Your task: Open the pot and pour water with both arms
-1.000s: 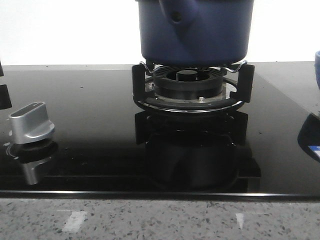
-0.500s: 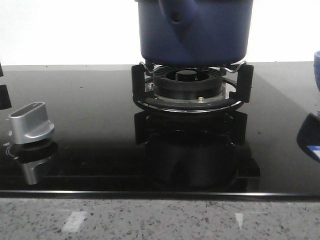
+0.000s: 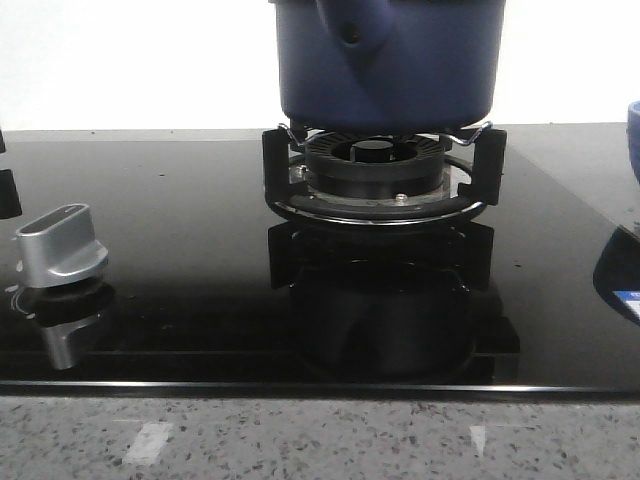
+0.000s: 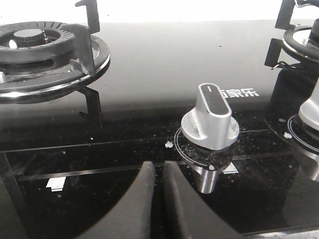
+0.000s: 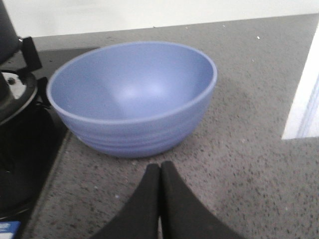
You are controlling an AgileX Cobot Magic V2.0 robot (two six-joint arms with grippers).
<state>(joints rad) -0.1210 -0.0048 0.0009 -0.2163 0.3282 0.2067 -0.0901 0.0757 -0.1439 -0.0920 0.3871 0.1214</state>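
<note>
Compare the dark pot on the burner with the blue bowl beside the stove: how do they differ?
The pot is dark navy; the bowl is lighter blue. The pot has straight, upright sides; the bowl flares out to a wide rim. The pot sits raised on the burner support; the bowl rests directly on the speckled countertop. The bowl is visibly empty; the pot's inside is out of view. Both are matte blue.
</note>
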